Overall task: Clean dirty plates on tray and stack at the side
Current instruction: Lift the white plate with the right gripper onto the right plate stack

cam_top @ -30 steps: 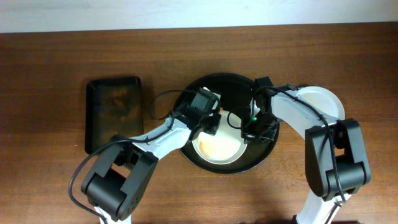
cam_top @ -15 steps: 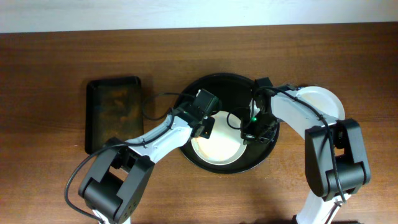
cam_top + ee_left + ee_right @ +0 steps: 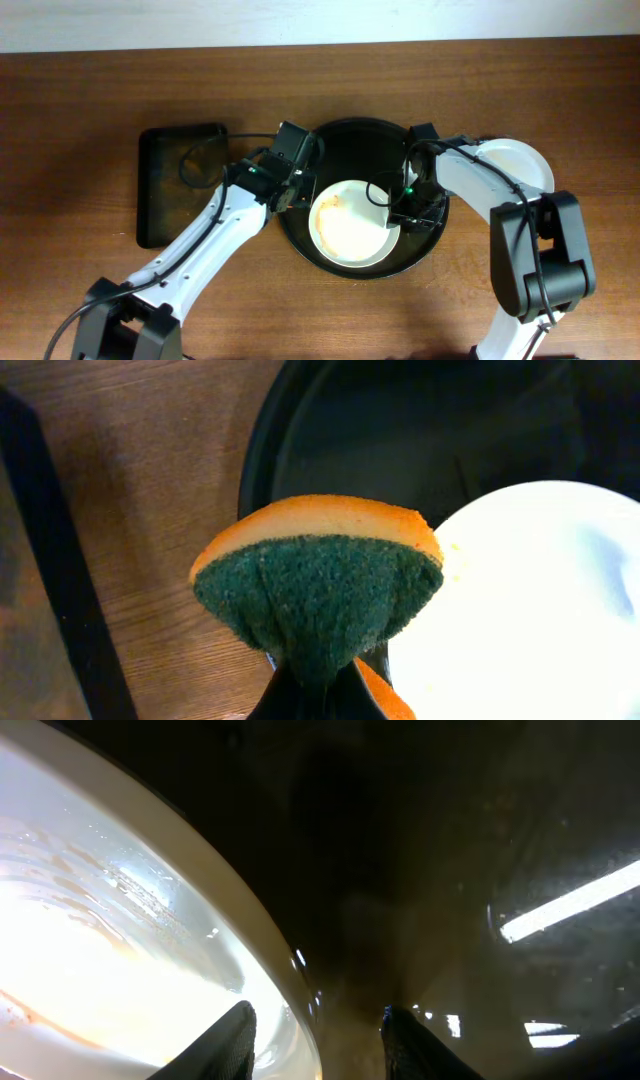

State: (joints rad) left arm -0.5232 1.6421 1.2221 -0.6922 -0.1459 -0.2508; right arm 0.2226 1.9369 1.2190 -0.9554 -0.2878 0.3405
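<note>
A white plate (image 3: 350, 225) lies in the round black tray (image 3: 365, 140), with an orange smear near its upper left. My left gripper (image 3: 287, 185) is shut on an orange sponge with a green scouring face (image 3: 320, 590) and holds it over the tray's left rim (image 3: 255, 470), just left of the plate (image 3: 520, 600). My right gripper (image 3: 400, 215) is open, and its fingers (image 3: 325, 1040) straddle the plate's right rim (image 3: 230, 920). A second white plate (image 3: 520, 165) lies on the table to the right of the tray. No pale blue-green plate shows.
A rectangular dark tray (image 3: 180, 185) lies on the wooden table left of the round tray, close to my left arm. My right arm reaches across the second plate's left part.
My left gripper has moved left with the sponge, off the plate and over the tray's left rim. The plate is uncovered. The right gripper has not moved.
</note>
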